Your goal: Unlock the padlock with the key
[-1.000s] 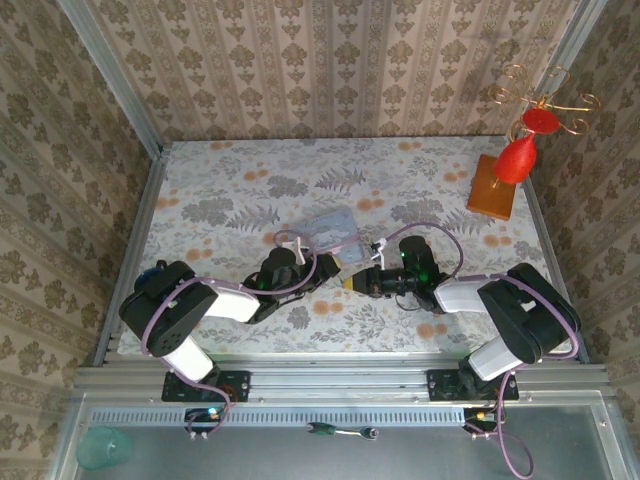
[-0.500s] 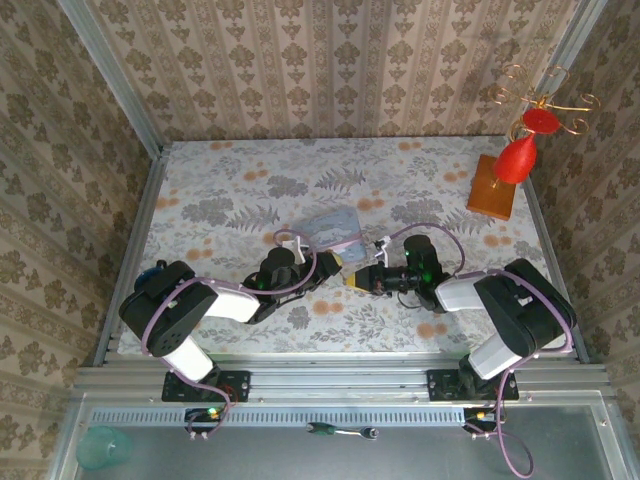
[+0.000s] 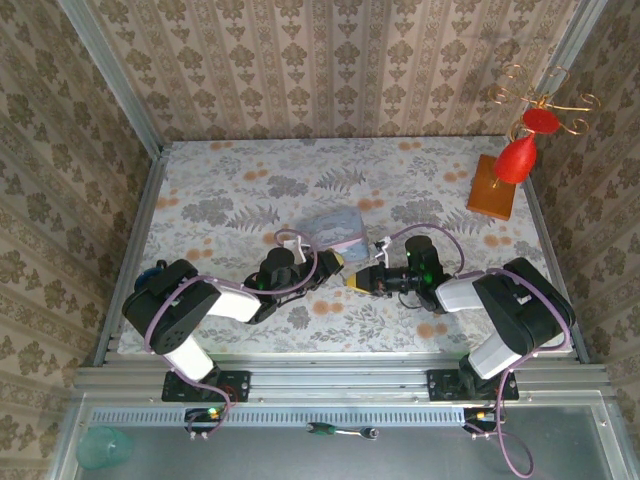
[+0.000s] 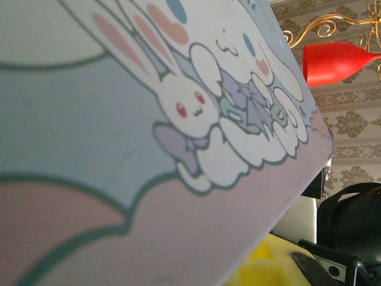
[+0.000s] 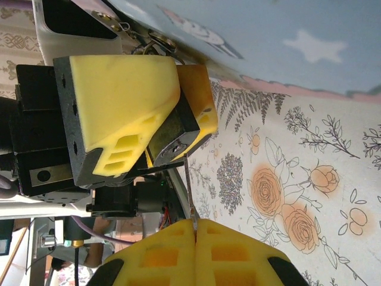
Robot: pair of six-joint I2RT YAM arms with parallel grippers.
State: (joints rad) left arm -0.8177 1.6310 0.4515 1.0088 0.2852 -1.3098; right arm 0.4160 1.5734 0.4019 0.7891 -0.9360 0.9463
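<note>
Barely shifted since a second ago, only the right arm's elbow eased a touch leftward. Clenched in the left gripper (image 3: 337, 263), between yellow foam pads (image 5: 122, 113): small dark block-shaped metal padlock (image 5: 174, 142). Pinched in the right gripper (image 5: 195, 235), foam fingers pressed together: thin dark metal key (image 5: 188, 190), tip touching the padlock's lower face. Just behind, smooth pale blue-pink tin (image 4: 149, 149) printed with cartoon animals. Underneath, floral tablecloth (image 5: 297, 179) with orange roses and grey ferns. Around, damask wallpaper (image 3: 330, 60). Far right, glossy red ornament (image 3: 518, 155) above a wooden block (image 3: 492, 190).
</note>
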